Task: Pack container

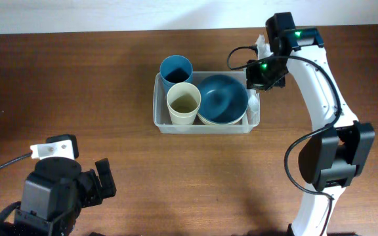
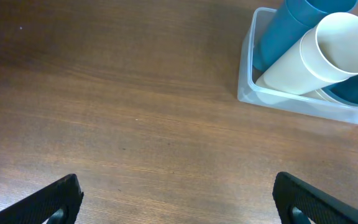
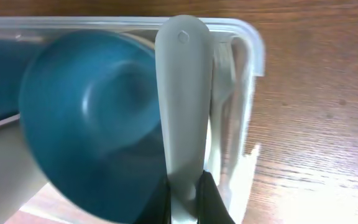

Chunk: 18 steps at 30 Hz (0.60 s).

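The clear plastic container (image 1: 205, 127) sits at the table's middle. It holds a blue cup (image 1: 176, 69), a cream cup (image 1: 184, 101) and a blue bowl (image 1: 222, 97) nested in a cream bowl. My right gripper (image 3: 188, 186) is shut on the handle of a white plastic utensil (image 3: 184, 93) and holds it over the container's right end (image 3: 253, 50), beside the blue bowl (image 3: 92, 124). A white fork (image 3: 224, 68) lies in the container at that end. My left gripper (image 2: 179, 199) is open and empty over bare table, at the front left (image 1: 104, 178).
In the left wrist view the container (image 2: 291, 102) is at the upper right with the blue cup (image 2: 284, 31) and the cream cup (image 2: 328, 56) in it. The right arm's base (image 1: 333, 157) stands at the right.
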Each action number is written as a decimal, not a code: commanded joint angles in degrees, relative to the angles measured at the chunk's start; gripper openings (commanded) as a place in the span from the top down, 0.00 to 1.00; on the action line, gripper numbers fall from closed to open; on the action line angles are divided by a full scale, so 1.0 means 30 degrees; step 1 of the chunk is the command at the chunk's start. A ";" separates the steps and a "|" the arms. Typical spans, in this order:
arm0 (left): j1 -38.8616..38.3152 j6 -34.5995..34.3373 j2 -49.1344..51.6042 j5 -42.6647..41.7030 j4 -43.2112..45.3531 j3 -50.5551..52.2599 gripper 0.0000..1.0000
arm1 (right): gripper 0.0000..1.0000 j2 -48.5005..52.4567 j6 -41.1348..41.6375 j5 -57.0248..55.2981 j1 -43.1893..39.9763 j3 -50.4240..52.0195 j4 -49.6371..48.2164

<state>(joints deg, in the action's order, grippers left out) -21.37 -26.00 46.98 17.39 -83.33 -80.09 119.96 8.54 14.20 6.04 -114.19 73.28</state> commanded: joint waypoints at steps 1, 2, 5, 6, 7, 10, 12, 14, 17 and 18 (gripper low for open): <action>0.0051 -0.0175 -0.0058 0.0197 -0.0015 0.0080 0.00 | 0.96 -0.0510 0.0561 -0.0962 -0.0036 0.0138 -0.0029; 0.0051 -0.0175 -0.0058 0.0197 -0.0015 0.0080 0.00 | 0.96 -0.0510 0.0561 -0.0969 -0.0036 0.0138 -0.0044; 0.0051 -0.0175 -0.0058 0.0197 -0.0015 0.0080 0.00 | 0.96 -0.0495 0.0845 -0.1013 -0.0022 0.0138 -0.0080; 0.0051 -0.0175 -0.0058 0.0197 -0.0015 0.0080 0.00 | 0.96 -0.0488 0.0852 -0.1115 -0.0022 0.0138 -0.0131; 0.0051 -0.0182 -0.0058 0.0197 -0.0015 0.0080 0.00 | 0.96 -0.0474 0.0852 -0.1173 -0.0022 0.0138 -0.0146; 0.0051 -0.0175 -0.0058 0.0197 -0.0015 0.0080 0.00 | 0.91 -0.0437 0.0838 -0.1253 -0.0022 0.0138 -0.0146; 0.0051 -0.0182 -0.0058 0.0197 -0.0015 0.0080 0.00 | 0.90 -0.0401 0.0838 -0.1253 0.0000 0.0138 -0.0146; 0.0051 -0.0175 -0.0058 0.0197 -0.0015 0.0080 0.00 | 0.89 -0.0386 0.0831 -0.1253 0.0000 0.0138 -0.0146; 0.0051 -0.0182 -0.0058 0.0197 -0.0015 0.0080 0.00 | 0.87 -0.0321 0.0816 -0.1260 0.0000 0.0138 -0.0146; 0.0051 -0.0182 -0.0058 0.0197 -0.0015 0.0080 0.00 | 0.87 -0.0306 0.0823 -0.1275 0.0000 0.0138 -0.0138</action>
<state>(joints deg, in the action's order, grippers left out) -21.37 -26.02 46.98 17.39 -83.33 -80.09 119.96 10.52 11.40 6.04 -114.19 73.06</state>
